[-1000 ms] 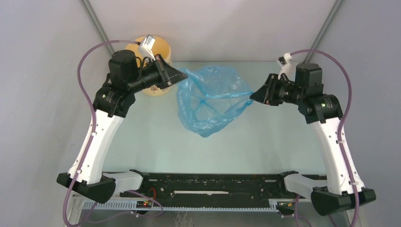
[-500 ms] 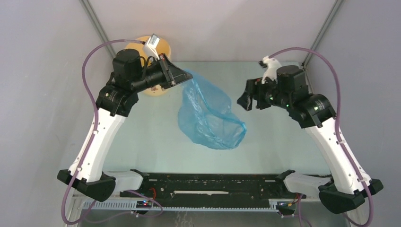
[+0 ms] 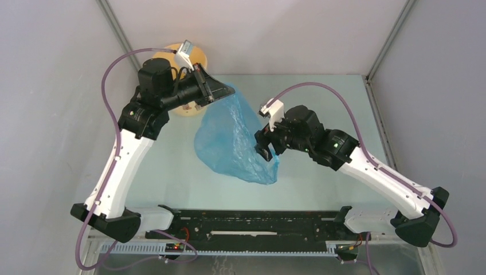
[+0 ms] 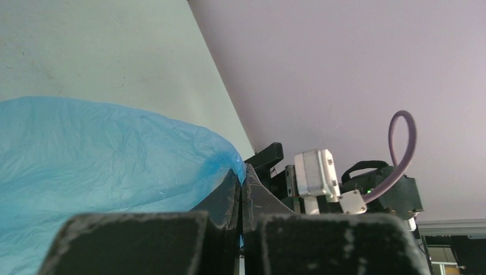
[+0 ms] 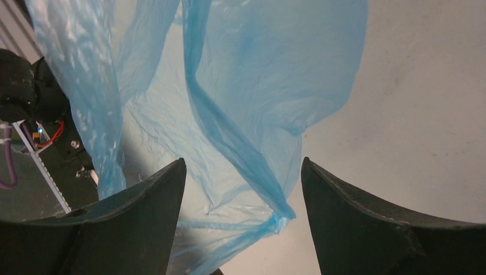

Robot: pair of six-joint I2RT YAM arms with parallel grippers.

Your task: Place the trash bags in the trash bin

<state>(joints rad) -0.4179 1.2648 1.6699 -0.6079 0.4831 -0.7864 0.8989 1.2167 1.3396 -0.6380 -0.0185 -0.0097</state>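
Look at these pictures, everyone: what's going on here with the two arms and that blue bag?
Two robot arms are handling a light-blue trash bag. The left arm's fingers are shut on one edge of it, holding it up beside the yellow trash bin. The right arm's fingers stand open at the bag's lower part, gripping nothing. The bag is not in the bin yet.

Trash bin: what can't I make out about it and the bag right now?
- bin: top view, left arm covers most; contents unclear; absent from wrist views.
- bag: left wrist view, runs off the left frame edge.
- right fingers: right wrist view, contact with bag unclear.
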